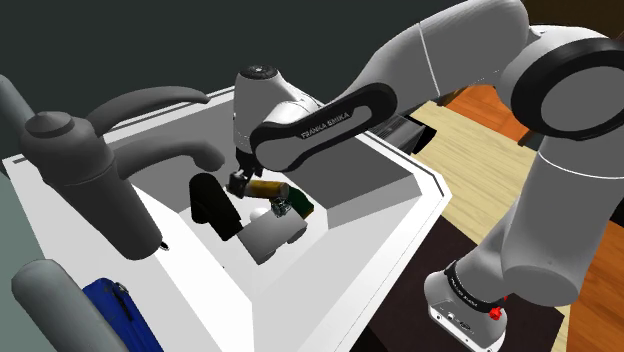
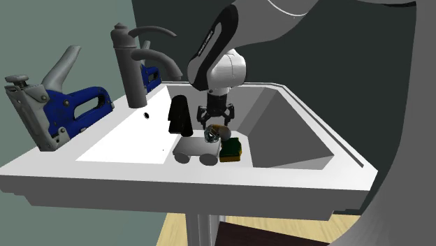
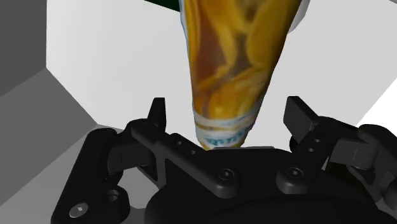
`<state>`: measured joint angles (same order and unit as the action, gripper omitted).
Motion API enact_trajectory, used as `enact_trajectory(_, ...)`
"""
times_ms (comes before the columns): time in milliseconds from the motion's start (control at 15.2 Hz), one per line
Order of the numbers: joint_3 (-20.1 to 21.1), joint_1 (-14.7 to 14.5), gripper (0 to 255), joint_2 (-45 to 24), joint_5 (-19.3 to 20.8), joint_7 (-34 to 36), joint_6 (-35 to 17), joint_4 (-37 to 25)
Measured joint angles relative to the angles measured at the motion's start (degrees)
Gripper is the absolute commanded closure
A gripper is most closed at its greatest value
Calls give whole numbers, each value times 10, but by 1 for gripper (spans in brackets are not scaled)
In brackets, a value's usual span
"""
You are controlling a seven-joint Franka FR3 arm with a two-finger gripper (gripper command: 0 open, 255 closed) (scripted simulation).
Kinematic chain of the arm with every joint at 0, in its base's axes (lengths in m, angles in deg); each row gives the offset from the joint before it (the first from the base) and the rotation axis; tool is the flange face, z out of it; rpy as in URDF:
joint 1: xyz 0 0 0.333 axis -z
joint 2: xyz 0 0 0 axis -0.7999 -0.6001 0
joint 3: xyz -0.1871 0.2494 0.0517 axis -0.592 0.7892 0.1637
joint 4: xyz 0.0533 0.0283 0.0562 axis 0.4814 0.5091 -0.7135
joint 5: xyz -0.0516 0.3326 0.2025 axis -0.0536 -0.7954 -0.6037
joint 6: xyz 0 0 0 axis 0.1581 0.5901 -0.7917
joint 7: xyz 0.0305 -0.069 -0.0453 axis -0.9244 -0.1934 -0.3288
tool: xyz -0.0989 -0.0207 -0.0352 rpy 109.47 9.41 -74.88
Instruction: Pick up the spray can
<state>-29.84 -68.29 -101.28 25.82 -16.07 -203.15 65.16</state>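
Observation:
The spray can (image 3: 232,57), with a yellow-orange printed label and a pale band at its end, lies on its side in the white sink (image 1: 380,175). My gripper (image 3: 229,114) is open around it. The black fingers (image 3: 159,114) stand on either side of its narrow end, with a gap showing on both sides. In the shoulder view the can (image 1: 266,188) pokes out from my gripper (image 1: 240,182) toward the view's right. In the second exterior view my gripper (image 2: 213,120) hangs just over the can (image 2: 221,130) in the basin's middle.
A black object (image 1: 210,205) leans in the basin beside the can, with a pale grey cylinder (image 1: 268,237) and a green-and-yellow block (image 2: 231,149) close by. A grey faucet (image 2: 133,63) and a blue staple gun (image 2: 66,105) stand on the sink's rim (image 2: 209,178).

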Motion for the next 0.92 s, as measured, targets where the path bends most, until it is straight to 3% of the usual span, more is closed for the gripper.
enact_trajectory(66,-1,0,0,-3,1,1,-6,4)
enact_trajectory(132,-1,0,255,-3,2,1,-8,5)
enact_trajectory(924,0,0,255,0,0,1,-3,3)
